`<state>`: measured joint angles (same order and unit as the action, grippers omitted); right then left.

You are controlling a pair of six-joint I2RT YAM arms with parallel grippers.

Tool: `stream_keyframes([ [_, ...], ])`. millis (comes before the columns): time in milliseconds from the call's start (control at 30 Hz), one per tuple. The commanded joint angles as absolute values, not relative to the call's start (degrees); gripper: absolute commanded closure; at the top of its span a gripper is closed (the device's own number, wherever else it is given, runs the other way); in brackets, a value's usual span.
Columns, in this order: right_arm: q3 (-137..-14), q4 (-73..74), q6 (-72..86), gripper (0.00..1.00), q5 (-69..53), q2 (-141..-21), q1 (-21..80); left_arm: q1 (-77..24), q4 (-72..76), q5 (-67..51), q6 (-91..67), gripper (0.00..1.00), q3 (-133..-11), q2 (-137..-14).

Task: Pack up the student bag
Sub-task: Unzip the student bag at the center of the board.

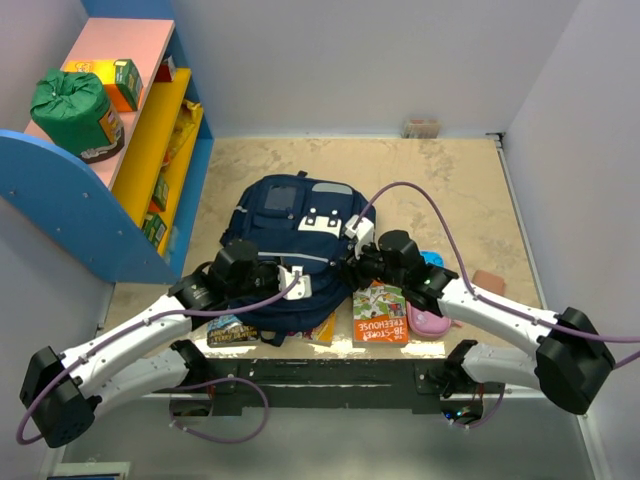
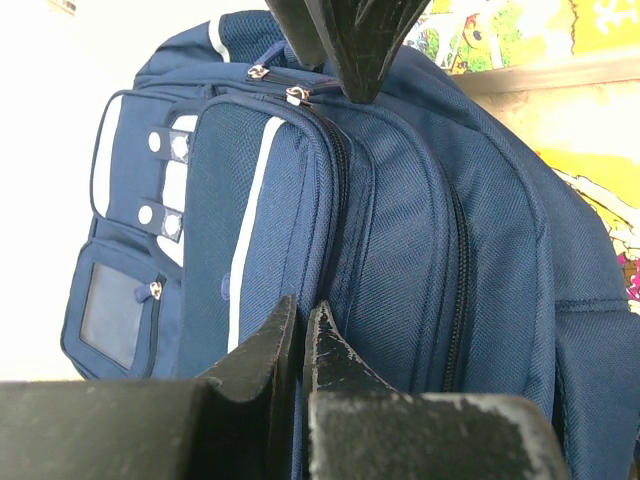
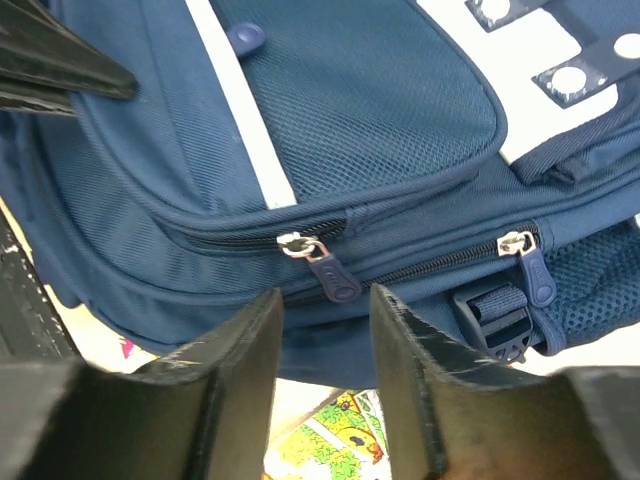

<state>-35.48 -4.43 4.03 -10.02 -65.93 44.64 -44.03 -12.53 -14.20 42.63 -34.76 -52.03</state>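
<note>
Backpack [image 1: 290, 200] still zipped, books [image 1: 379, 318] out on the counter [image 1: 450, 180]; left jaws pressed together, right jaws spread at a zip pull [image 3: 335, 280]

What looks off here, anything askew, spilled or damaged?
Nothing spilled or damaged. One oddity: the student bag lies on top of books, which poke out from under its near edge, so they are pinned beneath it rather than lying free.

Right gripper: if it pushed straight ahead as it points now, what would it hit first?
Most likely the zipper pull on the backpack, lying in line between the right gripper's open jaws; depth is unclear.
</note>
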Motion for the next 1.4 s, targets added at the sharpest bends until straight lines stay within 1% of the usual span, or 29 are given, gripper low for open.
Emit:
stream_keyframes([
  [0,-38.06,-6.50,3.52,0.58,-10.28,-67.23,45.09,-43.42,-10.63,-14.41,42.54,1.00,-36.04,-49.66],
  [33,-38.06,-6.76,3.78,0.60,-10.28,-67.15,45.00,-43.33,-10.55,-14.50,42.45,1.00,-35.86,-49.66],
  [67,-37.97,-7.03,4.04,0.66,-10.37,-67.24,45.00,-43.42,-10.55,-14.85,42.28,1.00,-35.77,-49.57],
  [133,-37.71,-7.47,4.83,0.72,-10.55,-66.89,45.09,-43.33,-10.28,-15.12,42.01,1.00,-35.42,-49.57],
  [167,-37.62,-7.73,5.01,0.79,-10.46,-66.71,45.09,-43.42,-10.11,-15.47,42.01,1.00,-35.42,-49.57],
  [267,-37.35,-7.91,5.54,0.86,-10.11,-66.45,45.09,-43.42,-10.02,-15.99,42.01,1.00,-35.42,-49.92],
  [433,-36.74,-8.00,5.10,0.84,-8.27,-64.87,45.26,-43.33,-10.90,-16.35,42.19,1.00,-35.86,-50.10],
  [533,-36.91,-8.26,4.66,0.88,-8.17,-64.60,45.18,-43.33,-11.16,-16.43,42.10,1.00,-35.77,-50.10],
  [600,-37.09,-8.44,4.57,0.83,-8.52,-64.77,45.26,-43.42,-11.16,-16.70,42.10,1.00,-35.86,-50.10],
  [633,-37.09,-8.44,4.31,0.64,-8.70,-65.04,45.18,-43.33,-11.25,-16.87,42.10,1.00,-35.95,-50.01],
  [667,-37.09,-8.44,4.22,0.60,-8.44,-65.21,45.18,-43.42,-11.25,-16.87,42.10,1.00,-35.86,-50.18],
  [733,-37.18,-8.26,3.78,0.56,-8.00,-65.13,45.18,-43.33,-11.51,-16.96,42.27,1.00,-36.03,-50.27],
  [833,-37.44,-8.35,3.52,0.54,-8.00,-65.74,45.09,-43.33,-11.60,-17.05,42.36,1.00,-35.77,-50.19],
  [1000,-38.41,-8.96,3.69,0.56,-9.14,-68.37,45.26,-43.33,-11.34,-17.23,42.19,1.00,-35.51,-49.75],
  [1100,-38.85,-9.49,4.83,0.64,-11.24,-70.04,45.18,-43.24,-11.25,-17.23,42.01,1.00,-35.16,-49.48],
  [1133,-38.93,-9.49,5.79,0.72,-11.95,-70.31,45.18,-43.24,-11.16,-17.14,42.01,1.00,-35.07,-49.48],
  [1200,-38.41,-9.84,6.85,0.80,-12.65,-69.97,45.18,-43.24,-10.90,-17.23,42.01,1.00,-34.89,-49.57],
  [1233,-38.06,-10.28,7.81,0.88,-12.74,-69.61,45.26,-43.24,-10.72,-17.40,41.92,1.00,-34.89,-49.74],
  [1300,-37.53,-10.20,8.70,0.93,-11.96,-68.47,45.53,-43.33,-10.72,-17.58,42.01,1.00,-34.89,-50.01],
  [1333,-37.36,-9.59,9.57,0.99,-11.00,-68.12,45.96,-43.33,-10.55,-17.75,42.10,1.00,-34.89,-50.36],
  [1367,-37.27,-9.23,10.10,1.00,-10.20,-67.77,46.23,-43.33,-10.46,-18.10,42.10,1.00,-34.98,-50.54],
])
